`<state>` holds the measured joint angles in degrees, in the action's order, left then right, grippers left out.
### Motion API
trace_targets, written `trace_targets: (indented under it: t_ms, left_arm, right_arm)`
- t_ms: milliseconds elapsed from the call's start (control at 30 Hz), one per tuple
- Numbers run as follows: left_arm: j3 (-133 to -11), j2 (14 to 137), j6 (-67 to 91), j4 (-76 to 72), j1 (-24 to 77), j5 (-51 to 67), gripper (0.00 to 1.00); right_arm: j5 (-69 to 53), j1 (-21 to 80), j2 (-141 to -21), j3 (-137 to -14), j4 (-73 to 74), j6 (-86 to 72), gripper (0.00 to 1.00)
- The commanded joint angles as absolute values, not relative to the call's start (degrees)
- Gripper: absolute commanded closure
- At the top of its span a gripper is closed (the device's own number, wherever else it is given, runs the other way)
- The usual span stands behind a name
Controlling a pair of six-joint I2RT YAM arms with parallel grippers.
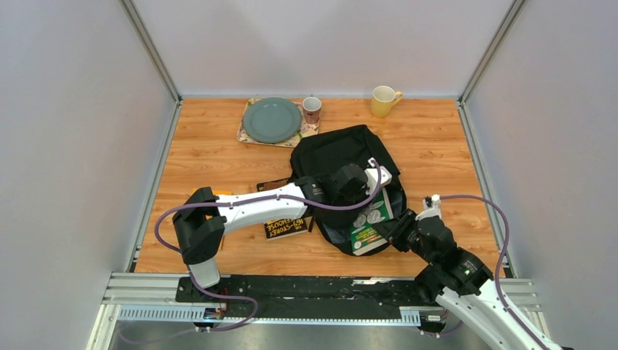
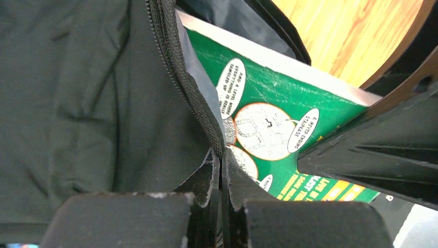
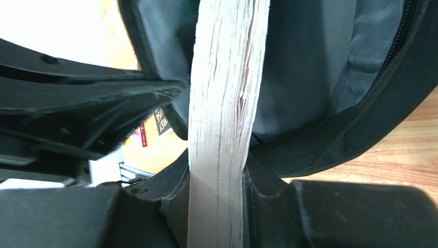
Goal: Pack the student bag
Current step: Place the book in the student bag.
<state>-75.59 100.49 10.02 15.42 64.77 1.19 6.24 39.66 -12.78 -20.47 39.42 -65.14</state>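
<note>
White panel walls are enclosing a wooden worktop, and the large black soft fabric backpack is being kept at its middle, the zipped opening turned toward the arms. The zipper edge of that opening is being pinched by the left fingers, clenched tight on the fabric. A green paperback book with white speech bubbles is being grasped at its page edge by the right fingers, partly inside the opening. A black book with yellow lettering is lying under the left arm. A grey-green plate, a small cup and a yellow mug are standing along the far edge.
</note>
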Motion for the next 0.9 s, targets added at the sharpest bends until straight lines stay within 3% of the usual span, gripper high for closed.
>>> trace_targets:
  t_ms: [0, 333, 633, 867]
  left_arm:
    - [-83.92, 98.18, 7.04, 19.59, 64.69, -2.02, 1.0]
    - [-98.78, 100.2, 1.06, 31.81, 64.78, -5.79, 1.0]
    - [-97.74, 96.86, -6.06, 28.83, 66.7, -11.07, 1.0]
    - [-94.49, 92.73, -9.66, 23.03, 69.26, -15.91, 1.0]
  right_arm:
    - [7.38, 39.64, -10.99, -22.76, 37.0, -66.35, 1.0]
    - [-4.29, 39.64, -5.37, -19.08, 29.54, -73.2, 1.0]
    - [-6.85, 39.55, -1.93, -8.1, 13.82, -88.84, 1.0]
    - [-0.63, 39.55, -6.24, -8.52, 7.22, -88.17, 1.0]
